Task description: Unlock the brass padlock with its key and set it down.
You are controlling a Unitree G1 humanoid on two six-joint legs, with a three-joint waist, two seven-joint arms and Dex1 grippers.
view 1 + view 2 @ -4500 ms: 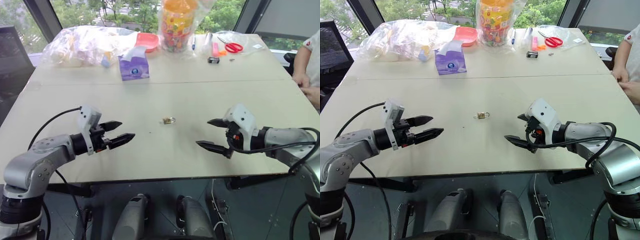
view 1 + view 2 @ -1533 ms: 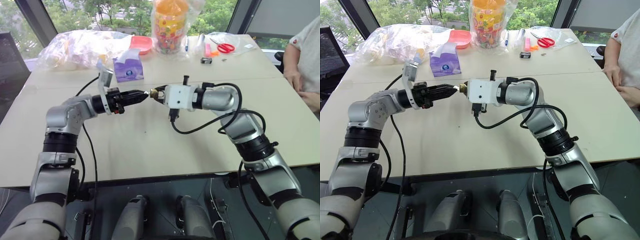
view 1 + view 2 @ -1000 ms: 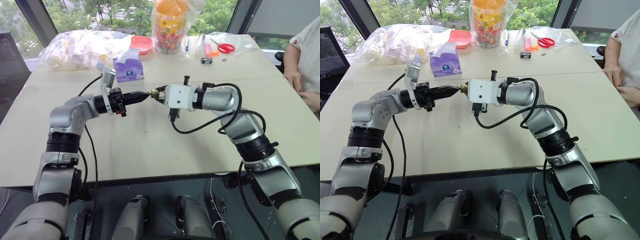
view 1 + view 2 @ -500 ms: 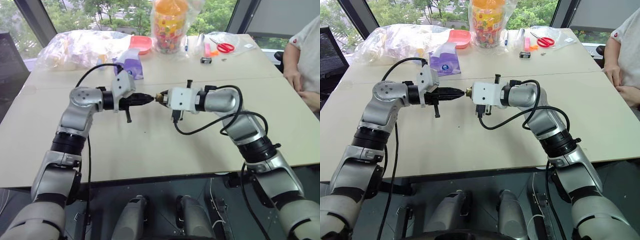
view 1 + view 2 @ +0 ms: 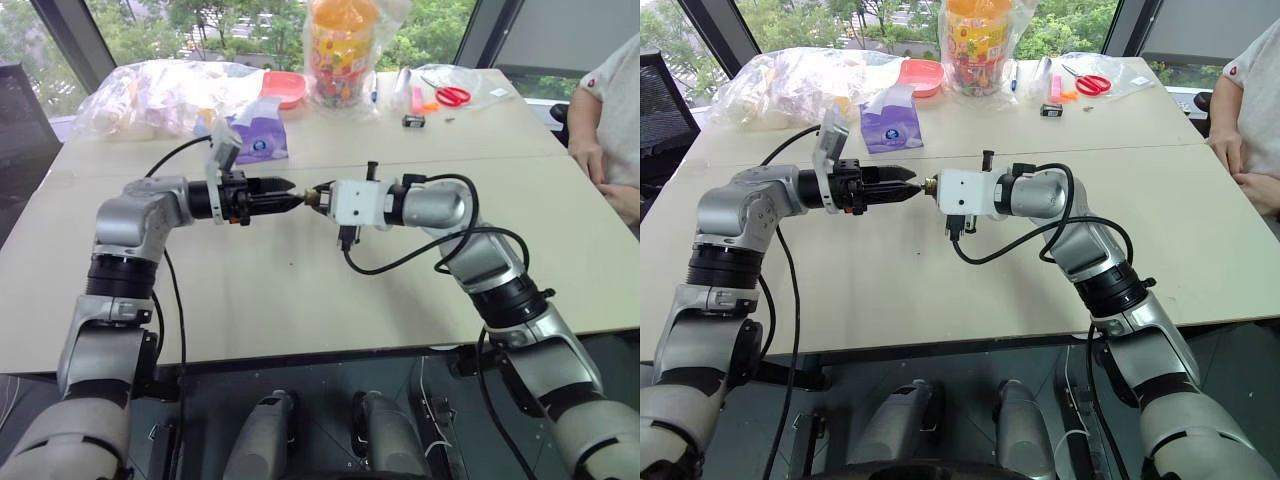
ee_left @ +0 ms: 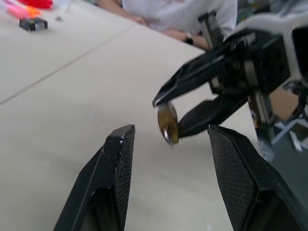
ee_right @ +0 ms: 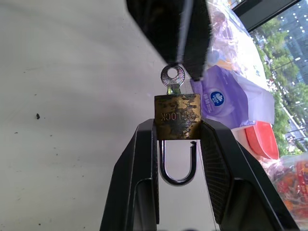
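1 padlock, 1 key, 2 grippers. R gripper is clenched on the padlock body, both fingers pressing its sides, held up over the table near mid-table. Shackle hangs back between the fingers; one leg looks free of the body, so it seems unlocked. Key sits in the padlock's end, round head w/ hole pointing at the L gripper.

L gripper is released: fingers spread, tips either side of the padlock and key w/o touching in the wrist view. In the head views the two grippers meet tip to tip, L one at 9 o'clock of the padlock, R at 3.

Far edge of table, 12 o'clock: 1 purple tissue pack, 1 red dish, 1 candy jar in plastic, 1 clear bag heap, 1 pair of red scissors, 1 small black item too small to identify.

1 person at 2 o'clock, cut off by the frame edge; arm and white sleeve show. Padlock is a speck in the head views; key there can't be made out. Lettering on the brass is partly worn.
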